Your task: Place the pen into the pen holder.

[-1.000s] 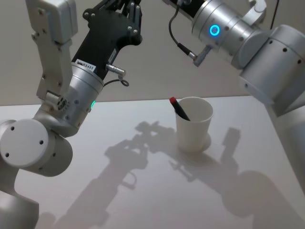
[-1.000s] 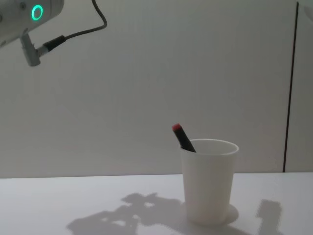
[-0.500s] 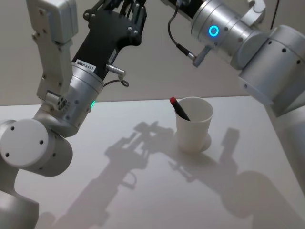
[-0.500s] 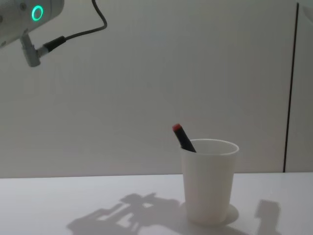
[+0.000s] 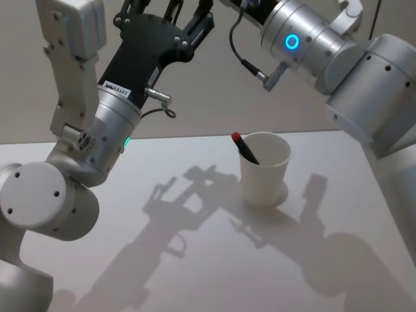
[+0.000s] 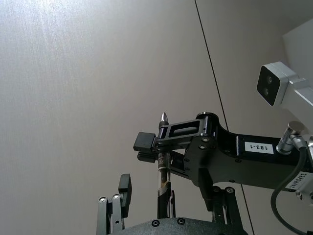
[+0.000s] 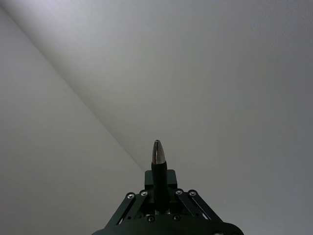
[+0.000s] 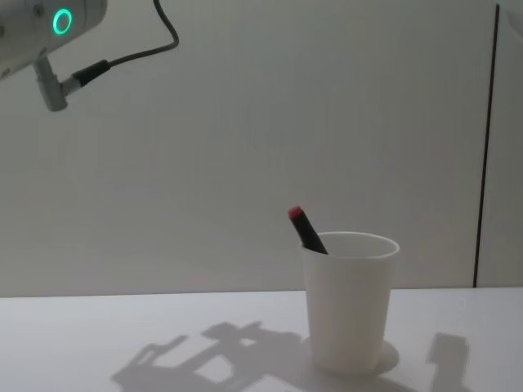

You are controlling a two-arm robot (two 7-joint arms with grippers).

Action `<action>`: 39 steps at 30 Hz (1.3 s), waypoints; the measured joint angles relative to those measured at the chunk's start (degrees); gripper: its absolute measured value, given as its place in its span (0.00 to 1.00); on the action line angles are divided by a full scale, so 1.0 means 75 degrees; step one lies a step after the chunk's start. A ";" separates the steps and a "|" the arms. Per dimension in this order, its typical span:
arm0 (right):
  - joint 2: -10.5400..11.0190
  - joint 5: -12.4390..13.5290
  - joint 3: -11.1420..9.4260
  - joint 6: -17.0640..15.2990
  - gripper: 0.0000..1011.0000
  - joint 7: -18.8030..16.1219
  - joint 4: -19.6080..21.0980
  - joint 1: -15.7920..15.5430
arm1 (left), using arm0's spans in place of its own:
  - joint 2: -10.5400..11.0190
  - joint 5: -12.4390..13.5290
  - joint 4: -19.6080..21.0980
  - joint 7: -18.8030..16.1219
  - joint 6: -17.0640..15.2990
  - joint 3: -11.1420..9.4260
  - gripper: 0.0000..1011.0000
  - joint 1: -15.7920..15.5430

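Overhead, the right claw [image 6: 164, 147] gripped a silver-tipped pen [image 7: 158, 169] beside the wide left claw [image 5: 170, 12]; a red-capped pen [image 5: 245, 148] leaned in the cup [image 5: 264, 170].

Sticker on the right gripper [image 6: 164, 147]: you can read "183-1", black on a white label [image 6: 256, 146] on its black housing.
Label on the left arm [image 5: 114, 90]: you see a small white strip with black print, too small to read for certain.
Cup [image 5: 264, 168] and pen [image 5: 244, 147]: you'll find no lettering.

A white table [image 8: 122, 327] stands before a plain pale wall [image 8: 245, 122]
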State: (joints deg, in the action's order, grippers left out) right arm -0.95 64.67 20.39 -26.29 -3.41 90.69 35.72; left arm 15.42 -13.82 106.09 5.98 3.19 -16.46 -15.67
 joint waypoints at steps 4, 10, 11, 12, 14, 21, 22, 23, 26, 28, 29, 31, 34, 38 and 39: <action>0.0000 -0.0001 -0.0004 0.0002 0.13 0.0003 0.0000 0.0000 | 0.0000 0.0000 0.0000 0.0003 0.0001 0.0000 0.89 0.0000; -0.0001 -0.0003 -0.0005 0.0003 0.13 0.0008 0.0000 0.0000 | 0.0058 0.0006 0.0063 0.0069 -0.0189 0.0021 0.99 0.0019; -0.0001 -0.0003 -0.0005 0.0003 0.13 0.0008 0.0000 0.0000 | 0.0072 0.0009 0.0079 0.0083 -0.0239 0.0025 0.99 0.0024; 0.0000 -0.0006 -0.0005 0.0003 0.13 0.0009 0.0000 0.0000 | 0.0087 0.0010 0.0097 0.0093 -0.0273 0.0030 0.99 0.0029; 0.0000 -0.0007 -0.0005 0.0003 0.13 0.0010 0.0000 0.0000 | 0.0129 0.0019 0.0141 0.0131 -0.0420 0.0043 0.99 0.0042; -0.0001 -0.0005 -0.0003 0.0004 0.13 0.0009 0.0000 0.0000 | 0.0390 0.0036 0.0405 0.0295 -0.1230 0.0133 0.99 0.0133; -0.0001 -0.0005 -0.0003 0.0004 0.13 0.0009 0.0000 0.0000 | 0.0427 0.0036 0.0441 0.0309 -0.1327 0.0147 0.99 0.0149; -0.0001 -0.0004 -0.0003 0.0004 0.13 0.0009 0.0000 0.0000 | 0.0494 0.0034 0.0502 0.0328 -0.1519 0.0174 0.99 0.0177; -0.0001 -0.0003 -0.0003 0.0003 0.13 0.0008 0.0000 0.0000 | 0.0631 0.0016 0.0631 0.0339 -0.1809 0.0235 0.99 0.0246; -0.0001 -0.0002 -0.0003 0.0003 0.13 0.0008 0.0000 0.0000 | 0.0806 -0.0022 0.0787 0.0336 -0.2094 0.0324 0.99 0.0339; -0.0001 -0.0001 -0.0003 0.0003 0.13 0.0008 0.0000 0.0000 | 0.0840 -0.0037 0.0817 0.0326 -0.2175 0.0344 0.99 0.0358; -0.0001 0.0000 -0.0004 0.0002 0.13 0.0007 0.0000 0.0000 | 0.1028 -0.0100 0.0981 0.0257 -0.2421 0.0457 0.99 0.0483; 0.0000 0.0000 -0.0004 0.0002 0.13 0.0005 0.0000 0.0000 | 0.1280 -0.0195 0.1198 0.0129 -0.2682 0.0626 0.99 0.0665; 0.0010 -0.0008 -0.0003 0.0010 0.13 0.0001 0.0000 0.0000 | 0.1626 -0.0340 0.1477 -0.0075 -0.2983 0.0890 0.99 0.0939; 0.0015 -0.0023 -0.0003 0.0020 0.13 0.0000 0.0000 0.0000 | 0.1759 -0.0410 0.1585 -0.0176 -0.3107 0.1007 0.99 0.1054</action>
State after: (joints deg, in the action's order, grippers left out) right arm -0.84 64.50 20.36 -26.14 -3.40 90.69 35.72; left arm 28.61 -16.89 117.98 4.66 -20.10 -8.90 -7.77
